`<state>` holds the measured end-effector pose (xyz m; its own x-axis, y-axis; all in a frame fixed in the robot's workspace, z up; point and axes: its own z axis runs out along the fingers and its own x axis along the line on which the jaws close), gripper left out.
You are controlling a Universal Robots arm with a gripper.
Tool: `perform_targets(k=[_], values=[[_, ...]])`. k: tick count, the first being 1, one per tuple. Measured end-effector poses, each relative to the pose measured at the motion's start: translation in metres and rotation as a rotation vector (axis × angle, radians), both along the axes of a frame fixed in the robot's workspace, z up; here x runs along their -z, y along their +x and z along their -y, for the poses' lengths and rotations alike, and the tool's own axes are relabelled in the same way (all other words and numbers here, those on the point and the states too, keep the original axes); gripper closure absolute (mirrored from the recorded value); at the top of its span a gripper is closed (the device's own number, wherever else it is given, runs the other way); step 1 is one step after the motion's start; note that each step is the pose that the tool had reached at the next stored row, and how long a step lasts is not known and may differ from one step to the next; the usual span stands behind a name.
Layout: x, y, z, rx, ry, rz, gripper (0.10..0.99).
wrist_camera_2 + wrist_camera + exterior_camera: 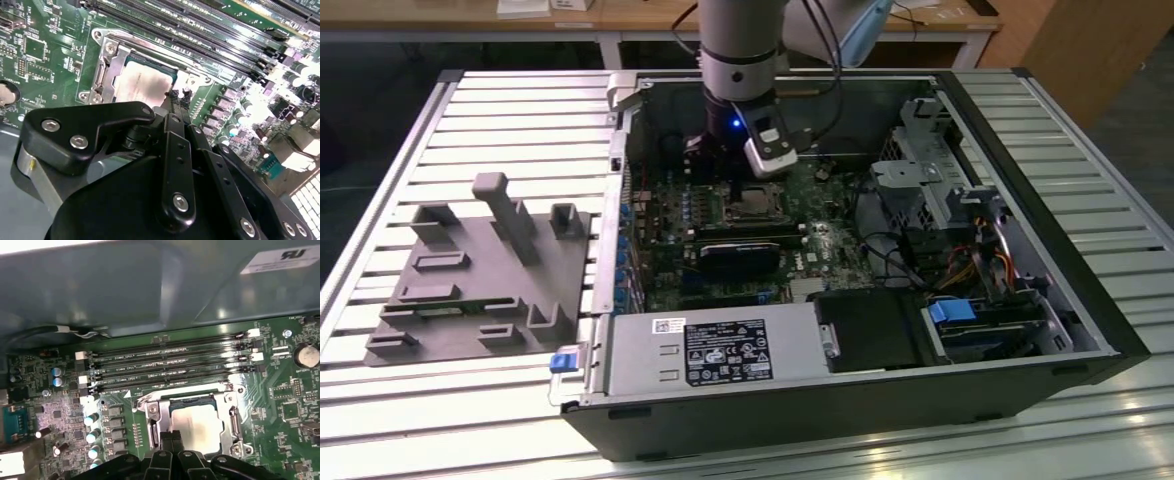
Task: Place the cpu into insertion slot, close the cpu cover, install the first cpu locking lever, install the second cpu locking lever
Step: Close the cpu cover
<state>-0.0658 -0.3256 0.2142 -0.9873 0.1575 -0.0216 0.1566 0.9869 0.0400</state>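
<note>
The cpu (197, 424) (145, 85) lies flat in the insertion slot (754, 203), its pale metal top showing. The silver cpu cover (233, 412) (107, 65) lies down around it as a frame. A thin wire lever (180, 391) (150, 39) runs along the socket's side nearest the memory slots. My gripper (170, 435) (176, 97) hangs low at the socket's edge beside the cpu, its dark fingertips pressed together with nothing visible between them. In the exterior view the gripper (750, 183) stands just above the socket inside the open computer case.
Long black memory slots (170, 365) run beside the socket. A black card (736, 255), cables and a drive cage (921, 185) crowd the case. The power supply (720, 350) sits at the front. A grey fixture (487, 270) lies on the slatted table to the exterior view's left.
</note>
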Motion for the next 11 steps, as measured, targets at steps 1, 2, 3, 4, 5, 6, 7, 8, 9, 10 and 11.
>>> perform_targets(k=[1, 2, 3, 4, 5, 6, 7, 8, 9, 10, 11], values=[[0.0000, 0.0014, -0.0001, 0.000, 0.000, -0.0001, 0.980], [0.0000, 0.0034, 0.0000, 0.000, 0.000, -0.0006, 0.980], [-0.0001, 0.0060, 0.0000, 0.000, 0.000, -0.0015, 0.980], [-0.0001, 0.0092, 0.0000, 0.000, 0.000, -0.0027, 0.980], [-0.0001, 0.0124, 0.0000, 0.000, 0.000, -0.0040, 0.980], [-0.0001, 0.0157, 0.0000, 0.000, 0.000, -0.0052, 0.980], [-0.0001, 0.0190, 0.0000, 0.000, 0.000, -0.0066, 0.980], [-0.0001, 0.0223, 0.0000, 0.000, 0.000, -0.0078, 0.980], [-0.0001, 0.0252, 0.0000, 0.000, 0.000, -0.0091, 0.980], [-0.0001, 0.0270, 0.0000, 0.000, 0.000, -0.0098, 0.980], [-0.0002, 0.0273, 0.0001, 0.000, 0.000, -0.0101, 0.980]])
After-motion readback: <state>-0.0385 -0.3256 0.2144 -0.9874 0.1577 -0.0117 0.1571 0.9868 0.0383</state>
